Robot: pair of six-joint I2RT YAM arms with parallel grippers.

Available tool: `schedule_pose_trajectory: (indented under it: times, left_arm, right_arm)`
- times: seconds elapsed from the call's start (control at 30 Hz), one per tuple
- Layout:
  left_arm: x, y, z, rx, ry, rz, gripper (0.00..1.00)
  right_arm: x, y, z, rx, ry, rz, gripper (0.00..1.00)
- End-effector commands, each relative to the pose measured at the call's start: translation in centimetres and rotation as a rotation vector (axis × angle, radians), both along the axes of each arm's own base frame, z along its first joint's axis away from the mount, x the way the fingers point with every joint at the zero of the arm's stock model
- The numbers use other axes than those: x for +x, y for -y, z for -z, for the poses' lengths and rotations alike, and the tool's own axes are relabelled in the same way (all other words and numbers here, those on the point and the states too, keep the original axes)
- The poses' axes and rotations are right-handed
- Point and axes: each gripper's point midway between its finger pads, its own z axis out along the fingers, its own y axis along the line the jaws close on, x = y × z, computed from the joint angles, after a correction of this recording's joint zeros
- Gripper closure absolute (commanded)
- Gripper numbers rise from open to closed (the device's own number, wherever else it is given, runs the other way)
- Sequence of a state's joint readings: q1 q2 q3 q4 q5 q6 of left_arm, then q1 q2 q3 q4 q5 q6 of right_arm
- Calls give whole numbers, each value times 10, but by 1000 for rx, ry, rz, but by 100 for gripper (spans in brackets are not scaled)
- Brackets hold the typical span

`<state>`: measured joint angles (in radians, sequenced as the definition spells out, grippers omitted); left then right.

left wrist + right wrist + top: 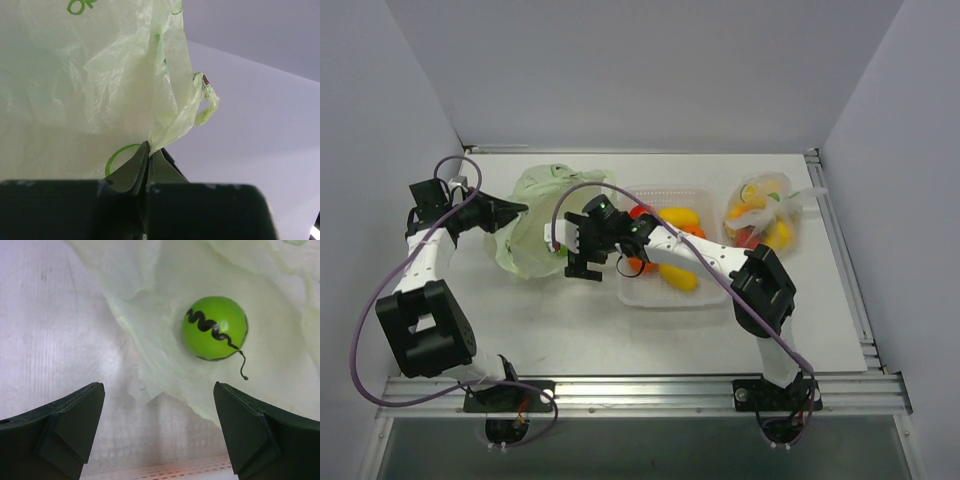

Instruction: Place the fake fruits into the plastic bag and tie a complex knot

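Observation:
The pale green plastic bag [542,225] lies crumpled at the left middle of the table. My left gripper [518,211] is shut on a bunched fold of its film [165,125], with the jaws pressed together [147,146]. My right gripper [578,250] hangs open and empty over the bag's right edge [157,390]. A green round fruit with a black squiggle [215,328] lies on the bag's film just beyond the fingers. Other fake fruits sit in the white basket: a yellow lemon [678,215], another plump yellow fruit and red and orange ones partly hidden by my right arm.
The white slotted basket [705,195] stands just right of the bag; its rim shows at the bottom of the right wrist view [165,472]. A clear bag with fruits [765,212] lies at the far right. Grey walls enclose the table.

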<state>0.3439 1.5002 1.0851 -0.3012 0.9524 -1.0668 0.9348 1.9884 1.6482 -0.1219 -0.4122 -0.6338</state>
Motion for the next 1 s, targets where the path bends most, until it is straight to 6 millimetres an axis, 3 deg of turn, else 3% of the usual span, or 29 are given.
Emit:
schedule_pose_trajectory:
  times: [0.0,0.13,0.17,0.27,0.37,0.4,0.47,0.53,0.57,0.6,0.63,0.7,0.73,0.8,0.83,0.9,0.97]
  left_arm:
    - [2,-1,-13,8,62,9,100]
    - [1,-1,-12,6,61,12,100]
    - [1,0,-10,5,57,14,100]
    - [-2,1,-6,4,48,18,100]
    - [-2,0,-4,2,40,17,100]
    - [-2,0,-4,3,43,19,100]
    - [-2,0,-4,5,43,20,100]
    - [-1,0,-6,7,46,23,100]
    - [-2,0,-7,7,44,24,100]
    - [-1,0,-8,10,49,26,100]
    - [-1,0,-11,13,51,26,100]
    - [-2,0,-16,37,75,38,100]
    - [-4,0,-16,47,63,40,100]
    - [-3,-3,-28,119,125,57,100]
    - [-4,-6,-32,198,155,66,100]
    - [-9,-10,-31,283,153,80,100]
    - [-5,-16,-39,416,195,91,92]
  right_arm:
    - [-25,4,25,-98,74,-192,5]
    - [-5,-9,35,-90,202,-162,5]
    - [0,-7,45,-116,221,-139,6]
    - [14,-19,47,-85,321,-117,9]
    - [22,-21,56,-93,368,-104,21]
    - [25,-20,58,-100,376,-94,33]
    - [34,-17,61,-105,391,-65,46]
    - [39,-10,57,-111,396,-43,86]
    - [39,-9,52,-97,399,-28,100]
    - [36,-3,52,-100,394,-27,100]
    - [33,-1,33,-78,406,-28,100]
    - [24,10,20,-88,384,-26,100]
    - [20,14,-4,-62,389,-25,100]
    - [11,28,-15,-91,339,-34,100]
    - [4,33,-38,-59,315,-56,100]
    - [-13,48,-56,-59,286,-105,100]
    - [-29,58,-53,-71,282,-177,100]
